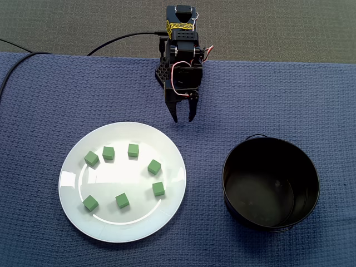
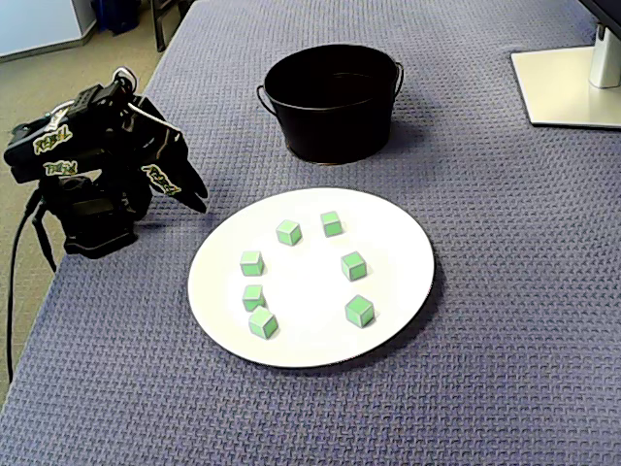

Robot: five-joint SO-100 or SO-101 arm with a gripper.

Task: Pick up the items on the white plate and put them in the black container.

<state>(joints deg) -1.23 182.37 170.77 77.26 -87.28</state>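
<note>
Several small green cubes [image 1: 122,200] [image 2: 353,265] lie in a loose ring on the white plate [image 1: 125,175] [image 2: 310,282]. The black container [image 1: 271,219] [image 2: 335,126] is an empty round pail with a wire handle; it stands to the right of the plate in a fixed view and behind the plate in the other. My gripper [image 1: 183,118] [image 2: 192,198] hangs folded near the arm's base, just beyond the plate's rim and apart from it. Its two dark fingertips [image 1: 175,118] stand slightly apart, with only cloth showing between them.
A blue woven cloth [image 1: 44,111] covers the table. The arm's base [image 2: 92,228] sits at the table's edge, with a black cable [image 1: 122,39] running off it. A white monitor stand [image 2: 568,87] rests at the far right corner.
</note>
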